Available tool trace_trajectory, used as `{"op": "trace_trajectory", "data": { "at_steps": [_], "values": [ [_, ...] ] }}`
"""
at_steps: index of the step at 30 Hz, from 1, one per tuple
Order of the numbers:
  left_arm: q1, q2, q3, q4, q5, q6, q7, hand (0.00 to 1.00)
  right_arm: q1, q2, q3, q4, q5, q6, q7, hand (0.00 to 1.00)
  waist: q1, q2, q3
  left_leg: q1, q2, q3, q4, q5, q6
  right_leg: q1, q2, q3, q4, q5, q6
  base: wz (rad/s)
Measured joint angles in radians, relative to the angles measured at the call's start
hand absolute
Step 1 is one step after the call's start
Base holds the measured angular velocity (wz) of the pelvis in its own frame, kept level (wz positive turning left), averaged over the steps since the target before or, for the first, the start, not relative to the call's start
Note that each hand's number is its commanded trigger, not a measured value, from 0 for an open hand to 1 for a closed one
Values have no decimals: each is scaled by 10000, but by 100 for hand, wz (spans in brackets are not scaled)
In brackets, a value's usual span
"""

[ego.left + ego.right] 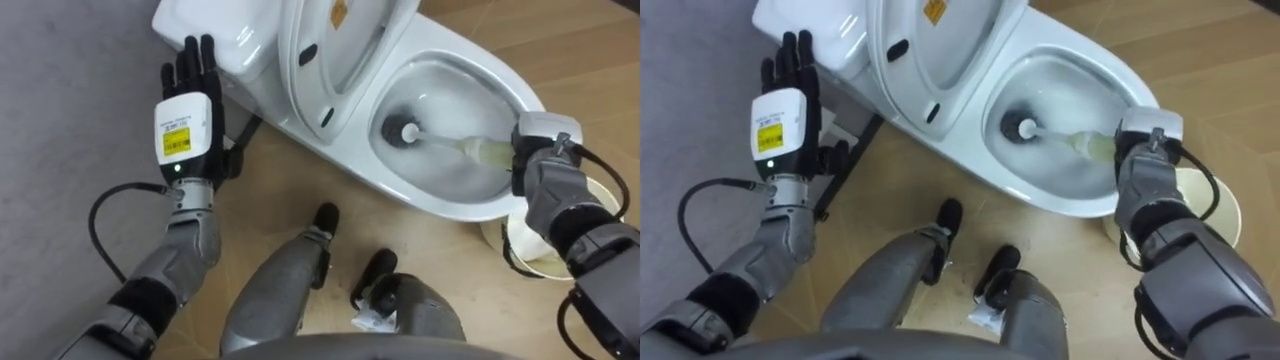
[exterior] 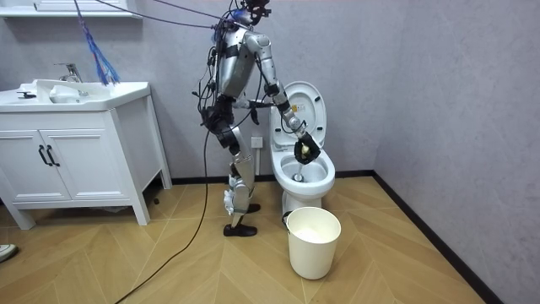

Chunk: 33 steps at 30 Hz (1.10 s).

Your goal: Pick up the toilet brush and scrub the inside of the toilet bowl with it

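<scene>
Left eye view puts my left hand (image 1: 188, 110) at the far left, raised beside the tank (image 1: 225, 45), its fingers straight and holding nothing; it is idle and well clear of the work. Moving right, the lid (image 1: 335, 50) of the toilet (image 1: 345, 165) stands up, so the bowl (image 1: 440, 208) is open below me. The brush (image 1: 440, 140) reaches across the bowl: its dark head (image 1: 401, 131) sits low at the drain, and its pale handle (image 1: 485, 152) runs right to the rim. There my right hand (image 1: 545, 178) has its fingers curled round the handle's end. Just past that hand a white bucket (image 1: 528, 250) stands on the floor beside the toilet.

I judge the scrubbing to be under way. To do it well I should press the head against the porcelain and sweep it round the walls and under the rim, not only stir at the drain. The grip is far back on the handle, so I have little leverage. Short, firm strokes from the wrist should stop the head skating and the handle twisting in my fingers. Slow strokes also limit splashing over the rim, and my elbow must stay off the bucket.
</scene>
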<state>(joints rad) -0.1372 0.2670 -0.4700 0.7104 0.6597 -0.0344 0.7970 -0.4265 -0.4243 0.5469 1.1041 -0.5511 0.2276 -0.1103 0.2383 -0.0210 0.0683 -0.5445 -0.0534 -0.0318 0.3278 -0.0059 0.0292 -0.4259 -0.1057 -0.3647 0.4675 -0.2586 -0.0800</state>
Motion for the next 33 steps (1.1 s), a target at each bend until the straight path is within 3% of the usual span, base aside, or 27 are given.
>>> {"op": "trace_trajectory", "data": {
  "at_steps": [1, 3, 6, 8, 10, 12, 15, 20, 24, 28, 33],
  "values": [
    [48, 45, 31, 7, -8, -31, -36, 0, 153, -1, -229, -5, 187, -152, 20, 100, -55, -34, -14, 90, -8, 3, -4, 0, 0, 83, -11, -2, -12, -23, 4, 9],
    [359, 332, 300, -59, -7, -236, -188, 0, 750, 0, -957, -22, 929, -830, 153, 100, -376, -266, -34, 382, -46, 28, -17, -1, 0, 449, -45, -96, -76, -105, 24, 11],
    [1020, 379, 1048, -73, 193, -476, -622, 0, 1737, 33, -2341, -219, 1977, -1441, 234, 100, -653, -428, -109, 1029, -76, 24, -234, -8, 8, 1165, -23, -168, -416, -110, 86, 8],
    [1682, 379, 1594, -201, 171, -553, -894, 0, 2479, 32, -3140, -550, 2443, -1545, 195, 100, -836, -456, -270, 1343, -96, 1, -270, -26, 9, 1640, 17, -253, -763, -63, 146, 9],
    [2748, 379, 2222, -219, 197, -377, -1385, 0, 3398, 46, -3860, -809, 2904, -1667, 150, 100, -1037, -462, -475, 1944, -107, -41, -434, -200, 81, 2363, 96, -351, -1183, -22, 233, 7],
    [3495, 346, 2629, -223, 209, -356, -1537, 0, 3964, 119, -4247, -815, 3124, -1747, 130, 100, -1120, -490, -581, 2343, -93, -51, -643, -337, 135, 2823, 184, -460, -1529, 10, 302, 15],
    [4393, 215, 3343, -246, 196, -348, -1869, 0, 4595, 489, -4664, -1043, 3122, -1836, 126, 100, -1223, -564, -621, 2925, -128, -105, -963, -373, 155, 3483, 255, -510, -1927, 79, 398, 12],
    [4729, -264, 3878, -288, -252, -422, -2007, 0, 5183, 899, -4985, -1320, 3692, -2361, -230, 100, -1316, -399, -642, 3639, -250, -356, -1084, -448, 189, 4452, 367, -660, -2604, 217, 545, 16],
    [4991, -640, 4518, -229, -1707, -824, -1996, 0, 5334, 1089, -5200, -1277, 3892, -2844, -530, 100, -1263, -339, -675, 4021, -315, -349, -1259, -504, 222, 4887, 336, -776, -2855, 257, 612, 1],
    [5410, -867, 5204, -8, -3787, -933, -2013, 0, 5473, 1354, -5346, -972, 4181, -2981, -1031, 100, -1245, -341, -669, 4268, -362, -357, -1315, -629, 214, 5205, 354, -778, -3011, 261, 644, 1],
    [5714, -1337, 6323, 1107, -5295, -953, -2413, 0, 5667, 1655, -5840, -380, 4500, -2990, -1203, 100, -1207, -329, -681, 4323, -404, -350, -1292, -800, 213, 5314, 354, -747, -3163, 205, 712, 0]
  ]
}}
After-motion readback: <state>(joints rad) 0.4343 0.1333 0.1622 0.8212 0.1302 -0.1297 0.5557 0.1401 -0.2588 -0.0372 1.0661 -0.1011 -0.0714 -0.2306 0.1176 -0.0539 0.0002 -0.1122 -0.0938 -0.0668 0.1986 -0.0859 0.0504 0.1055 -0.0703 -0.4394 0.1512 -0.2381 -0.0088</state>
